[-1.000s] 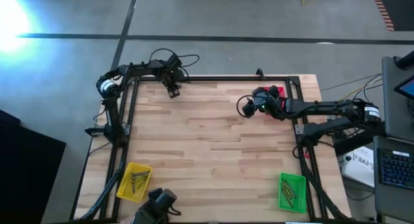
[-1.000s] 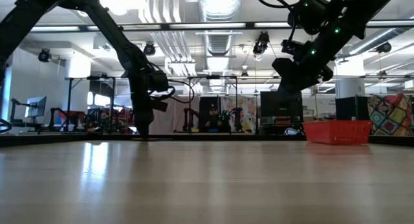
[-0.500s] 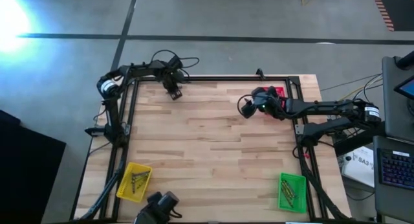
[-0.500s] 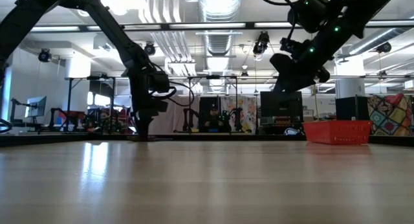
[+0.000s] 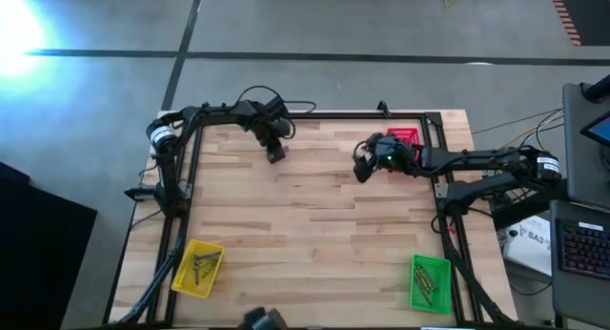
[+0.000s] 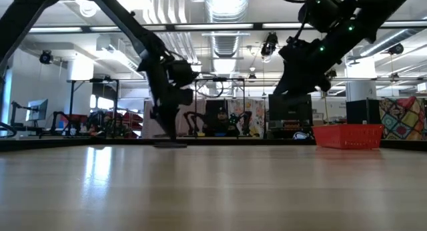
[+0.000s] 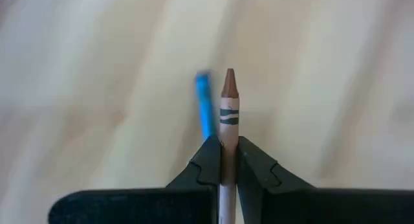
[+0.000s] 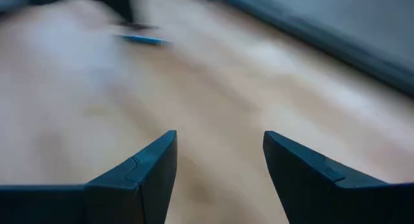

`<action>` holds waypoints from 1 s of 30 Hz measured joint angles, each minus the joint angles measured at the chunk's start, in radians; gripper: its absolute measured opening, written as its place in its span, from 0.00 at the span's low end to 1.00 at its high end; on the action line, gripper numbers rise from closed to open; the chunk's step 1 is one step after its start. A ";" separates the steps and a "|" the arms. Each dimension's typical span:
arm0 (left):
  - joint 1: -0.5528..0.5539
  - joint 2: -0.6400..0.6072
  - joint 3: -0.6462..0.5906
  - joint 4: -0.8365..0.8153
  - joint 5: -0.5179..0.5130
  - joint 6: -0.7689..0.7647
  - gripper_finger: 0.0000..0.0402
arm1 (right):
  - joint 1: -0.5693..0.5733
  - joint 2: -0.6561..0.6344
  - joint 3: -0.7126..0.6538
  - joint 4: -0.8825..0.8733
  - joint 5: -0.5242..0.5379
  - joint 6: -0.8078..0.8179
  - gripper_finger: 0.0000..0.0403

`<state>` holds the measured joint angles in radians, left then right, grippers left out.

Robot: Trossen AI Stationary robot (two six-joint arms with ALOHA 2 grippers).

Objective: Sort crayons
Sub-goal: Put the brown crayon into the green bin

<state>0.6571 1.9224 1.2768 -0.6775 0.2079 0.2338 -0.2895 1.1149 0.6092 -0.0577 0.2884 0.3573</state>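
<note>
A brown crayon [image 7: 229,104] with a pale paper wrap is caught in my left gripper [image 7: 223,147], which is shut on it. A blue crayon [image 7: 205,106] lies on the wooden table just beside it. In the high view this gripper [image 5: 275,153] is over the table's far middle, pointing steeply down. My right gripper [image 5: 362,170] hangs open above the table next to the red tray [image 5: 405,136], with nothing between its fingers [image 8: 145,166]. The right wrist view shows the blue crayon [image 8: 143,39] far off on the wood. My left gripper pinches the brown crayon's wrapped shaft [image 7: 228,134] between its two fingers. The crayon lies along the fingers, which point steeply down. Its pointed brown tip [image 7: 229,83] sticks out past the fingertips toward the table. Whether the tip touches the wood I cannot tell.
A yellow tray [image 5: 197,268] at the near left and a green tray [image 5: 430,280] at the near right each hold several crayons. A black frame rail [image 5: 315,115] runs along the table's far edge. Bare wood [image 5: 305,225] fills the middle.
My left gripper has swung from the far left corner toward the table's right and a little toward its near edge, turning as it went. My right gripper has moved a little toward the near edge and left and tipped a little further down.
</note>
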 joint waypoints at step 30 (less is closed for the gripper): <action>-0.397 -0.272 -0.627 1.623 0.109 -0.646 0.00 | 0.289 0.544 0.036 0.880 -0.262 0.056 0.54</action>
<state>0.2605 1.6508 0.6496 0.9453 0.3174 -0.4122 -0.0003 1.6587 0.6454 0.8219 0.0265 0.4136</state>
